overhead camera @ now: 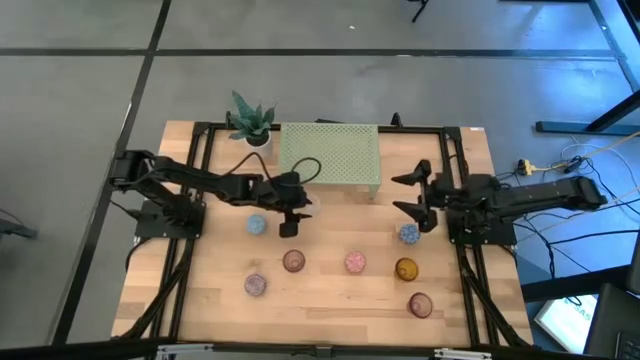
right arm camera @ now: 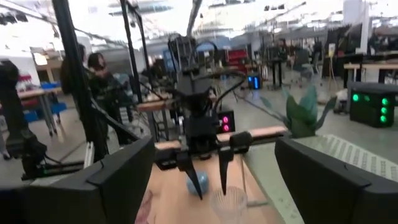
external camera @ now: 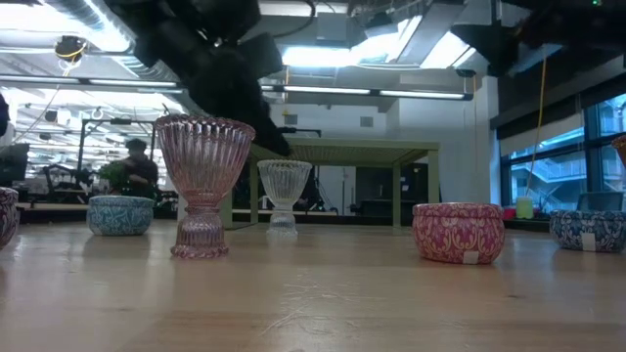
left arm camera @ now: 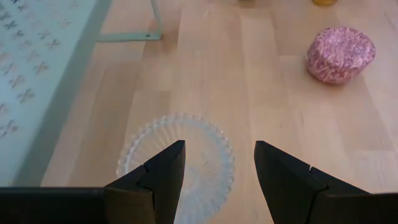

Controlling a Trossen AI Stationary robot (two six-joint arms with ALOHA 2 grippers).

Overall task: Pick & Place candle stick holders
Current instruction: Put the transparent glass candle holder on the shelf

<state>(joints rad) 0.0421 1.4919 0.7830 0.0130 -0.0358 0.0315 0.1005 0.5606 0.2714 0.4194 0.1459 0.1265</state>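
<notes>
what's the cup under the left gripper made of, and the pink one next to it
The clear cup under the open left gripper looks like ribbed pressed glass: see-through, with a scalloped rim. The pink cup looks opaque, patterned and matte, perhaps painted tin or ceramic; hard to say which.

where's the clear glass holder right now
In the high view the clear glass holder is hidden under the open left gripper, just in front of the green stand.

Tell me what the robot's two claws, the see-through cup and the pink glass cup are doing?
Left gripper: open, over the clear ribbed glass cup, not gripping it.
Right gripper: open, empty, beside the pale green perforated stand.
Clear ribbed glass cup: upright, not held.
Pink ribbed glass cup: upright, untouched.
</notes>
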